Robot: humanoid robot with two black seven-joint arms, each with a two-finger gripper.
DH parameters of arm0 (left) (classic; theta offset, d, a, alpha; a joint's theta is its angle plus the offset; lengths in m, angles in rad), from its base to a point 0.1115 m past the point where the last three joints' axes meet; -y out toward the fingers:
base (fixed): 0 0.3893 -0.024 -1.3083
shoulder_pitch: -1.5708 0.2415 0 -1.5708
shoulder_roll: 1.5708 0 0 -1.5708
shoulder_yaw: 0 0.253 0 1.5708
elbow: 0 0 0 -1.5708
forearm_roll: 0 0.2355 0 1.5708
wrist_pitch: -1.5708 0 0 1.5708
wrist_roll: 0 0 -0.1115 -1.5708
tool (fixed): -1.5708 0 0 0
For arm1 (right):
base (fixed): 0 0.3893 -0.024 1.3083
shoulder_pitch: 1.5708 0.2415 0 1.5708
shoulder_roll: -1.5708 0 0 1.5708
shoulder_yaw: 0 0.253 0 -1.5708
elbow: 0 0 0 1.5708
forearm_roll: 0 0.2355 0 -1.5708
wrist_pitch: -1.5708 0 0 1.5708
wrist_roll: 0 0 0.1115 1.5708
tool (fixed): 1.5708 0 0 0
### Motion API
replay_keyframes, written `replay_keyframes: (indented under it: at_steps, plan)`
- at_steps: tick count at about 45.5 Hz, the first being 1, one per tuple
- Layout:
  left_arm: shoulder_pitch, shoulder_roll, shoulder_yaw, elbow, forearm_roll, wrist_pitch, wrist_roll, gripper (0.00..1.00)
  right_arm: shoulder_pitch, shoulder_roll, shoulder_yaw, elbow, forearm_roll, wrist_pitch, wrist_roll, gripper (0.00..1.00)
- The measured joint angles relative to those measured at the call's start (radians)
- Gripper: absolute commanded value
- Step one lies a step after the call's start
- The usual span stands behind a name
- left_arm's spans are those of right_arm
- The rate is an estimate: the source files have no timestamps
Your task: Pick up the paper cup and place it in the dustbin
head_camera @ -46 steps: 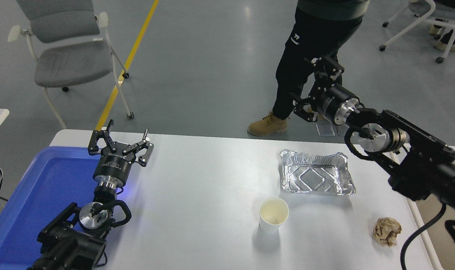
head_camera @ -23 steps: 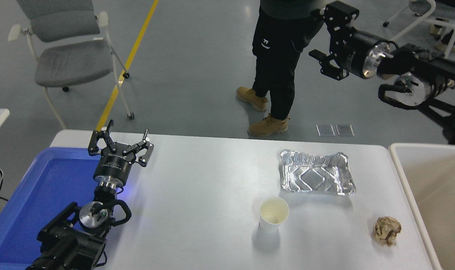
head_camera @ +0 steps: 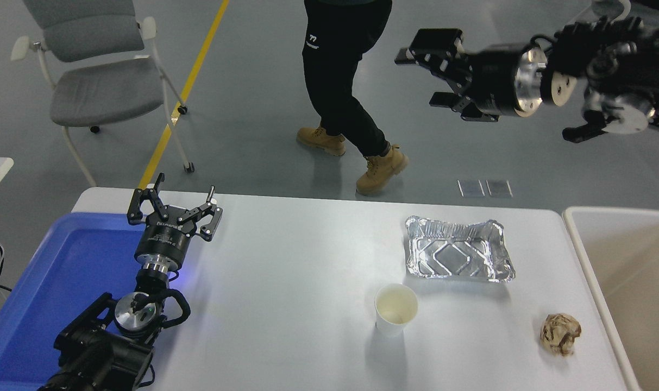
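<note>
The paper cup [head_camera: 396, 309] stands upright on the white table [head_camera: 286, 282], in front of the foil tray. It is white with a cream inside. The dustbin [head_camera: 625, 271], a large beige bin with an off-white rim, stands at the table's right end. My right gripper [head_camera: 422, 76] is open and empty, raised high above the floor beyond the table's far edge, far from the cup, pointing left. My left gripper [head_camera: 173, 203] is open and parked at the lower left by the blue tray.
A shiny foil tray [head_camera: 458, 256] lies at the back right of the table. A crumpled brown paper ball [head_camera: 560, 334] lies near the front right. A blue plastic tray [head_camera: 57, 288] sits at the left. A person's legs [head_camera: 343, 92] walk past beyond the table. A grey chair [head_camera: 98, 81] stands far left.
My right arm has swung up and away from over the dustbin, now high at the upper right with the gripper pointing left. The person has walked leftward. The cup has not moved.
</note>
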Motion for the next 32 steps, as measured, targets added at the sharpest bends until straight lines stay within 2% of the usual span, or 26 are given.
replay_keyframes:
  at_steps: [13, 32]
  plan:
    - [0.0, 0.0, 0.0, 0.0, 0.0, 0.0, -0.001, 0.99, 0.171, 0.101, -0.111, 0.11, -0.007, 0.073, 0.001, 1.0]
    - [0.0, 0.0, 0.0, 0.0, -0.001, 0.0, -0.001, 0.99, 0.236, 0.273, -0.245, 0.208, -0.019, 0.103, 0.001, 1.0]
